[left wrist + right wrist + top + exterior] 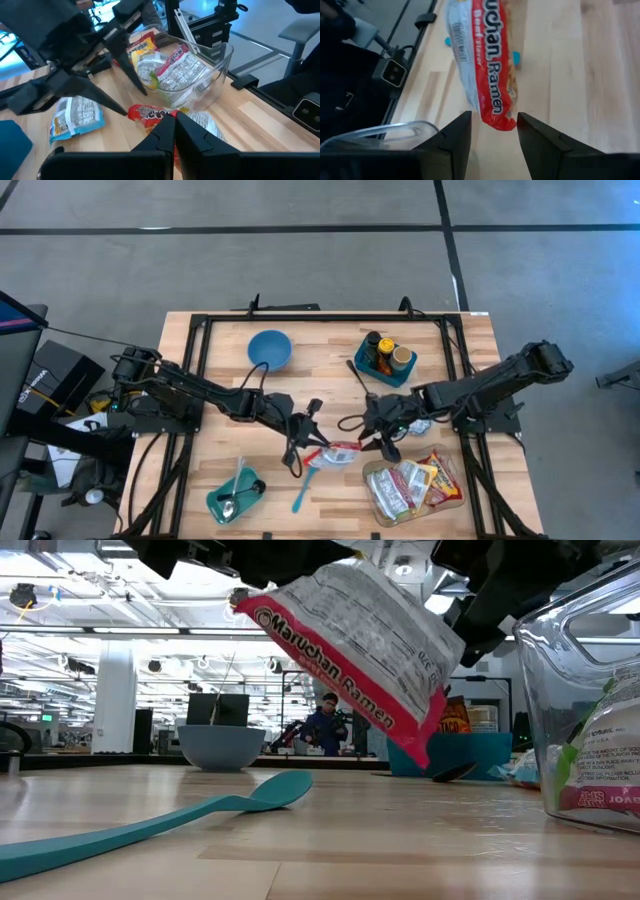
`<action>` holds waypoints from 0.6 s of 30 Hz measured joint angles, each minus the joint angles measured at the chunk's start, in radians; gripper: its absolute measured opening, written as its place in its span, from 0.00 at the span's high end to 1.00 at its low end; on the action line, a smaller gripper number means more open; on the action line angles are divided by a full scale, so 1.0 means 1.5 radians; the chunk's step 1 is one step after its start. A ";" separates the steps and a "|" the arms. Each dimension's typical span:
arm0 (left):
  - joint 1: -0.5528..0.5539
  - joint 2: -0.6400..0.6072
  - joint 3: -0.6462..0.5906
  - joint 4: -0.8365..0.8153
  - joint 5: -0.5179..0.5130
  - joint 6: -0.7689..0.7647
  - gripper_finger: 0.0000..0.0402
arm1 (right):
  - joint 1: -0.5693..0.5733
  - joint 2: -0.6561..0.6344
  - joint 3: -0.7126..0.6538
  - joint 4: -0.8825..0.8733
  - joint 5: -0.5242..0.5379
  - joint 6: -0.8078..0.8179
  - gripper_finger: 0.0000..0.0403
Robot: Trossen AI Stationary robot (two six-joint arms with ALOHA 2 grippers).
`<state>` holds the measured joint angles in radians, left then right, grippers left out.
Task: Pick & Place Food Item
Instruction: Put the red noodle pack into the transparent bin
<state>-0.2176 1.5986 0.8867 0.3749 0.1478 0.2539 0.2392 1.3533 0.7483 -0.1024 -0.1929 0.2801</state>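
A red-and-white ramen packet (350,650) hangs in the air over the middle of the table (220,340), between my two grippers. My left gripper (303,448) reaches in from the table's left and is shut on the packet's left end. My right gripper (493,120) comes from the right and is open. Its two fingers stand on either side of the packet's right end (497,117) with a gap showing, touching nothing. A clear container (372,480) with several food packets stands at the near right. My left gripper pinches the ramen packet's left end (165,116) between its two shut fingers. The fingers come from the table's left, slanting a little down. The packet is lifted clear of the table and tilted, its right end (420,745) hanging lowest.
A teal spatula (303,490) lies on the wood under the packet. A blue bowl (270,348) and a teal bin with bottles (385,360) stand at the far side. A teal dish with a spoon (235,498) sits near left. A small packet (75,117) lies beside my right gripper.
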 joint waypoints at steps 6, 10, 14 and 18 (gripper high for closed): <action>0.000 0.000 0.000 0.011 0.000 0.000 1.00 | 0.002 0.006 0.000 0.031 0.003 0.000 0.63; 0.000 0.000 0.000 0.011 0.000 0.000 1.00 | 0.000 0.006 0.000 0.029 0.004 0.000 0.63; 0.000 0.000 0.000 0.011 0.000 0.000 1.00 | 0.000 0.006 0.000 0.029 0.004 0.000 0.63; 0.000 0.000 0.000 0.011 0.000 0.000 1.00 | 0.000 0.006 0.000 0.020 0.004 0.001 0.63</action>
<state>-0.2176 1.5986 0.8867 0.3908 0.1478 0.2539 0.2390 1.3628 0.7483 -0.0726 -0.1867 0.2822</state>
